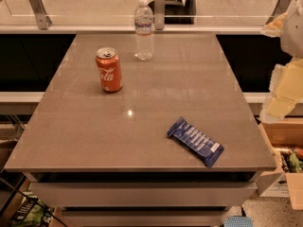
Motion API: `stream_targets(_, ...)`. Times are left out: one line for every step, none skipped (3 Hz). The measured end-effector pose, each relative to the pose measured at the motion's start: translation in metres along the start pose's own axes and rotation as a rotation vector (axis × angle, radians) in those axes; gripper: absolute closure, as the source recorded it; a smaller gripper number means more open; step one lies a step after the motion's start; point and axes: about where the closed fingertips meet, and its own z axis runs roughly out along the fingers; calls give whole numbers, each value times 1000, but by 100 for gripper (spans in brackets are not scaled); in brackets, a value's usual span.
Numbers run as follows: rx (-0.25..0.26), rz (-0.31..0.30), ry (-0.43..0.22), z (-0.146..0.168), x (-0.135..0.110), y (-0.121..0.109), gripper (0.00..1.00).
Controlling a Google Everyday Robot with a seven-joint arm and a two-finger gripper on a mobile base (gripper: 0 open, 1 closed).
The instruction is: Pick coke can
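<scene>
Right now the coke can point(109, 70) stands upright on the far left part of the bench point(142, 131), logo facing me, with bare surface all round it. My gripper point(284, 89) hangs at the right edge of the view, off the side of the bench and well apart from the can. It is wide open.

The reach is not yet begun, as I judge it. To do it well I would bring the gripper across and over the bench, come at the can from the near or right side, level with its middle, and close on the round wall, not the rim, so it does not tip.

A clear water bottle point(144, 30) stands just behind and to the right of the can, near but not touching. It is tall and would probably topple if I clip it, so I would keep my approach low and forward of it. A blue snack bar point(195, 141) lies flat near the front right, well to the near side of a straight path across. I would pass behind it.
</scene>
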Motion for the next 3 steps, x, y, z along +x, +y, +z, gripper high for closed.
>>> stream_targets(12,9,-18,-1,-2,0,0)
stream_targets(12,9,-18,-1,-2,0,0)
stream_targets(10,-17,-15,-5,-3,-1,0)
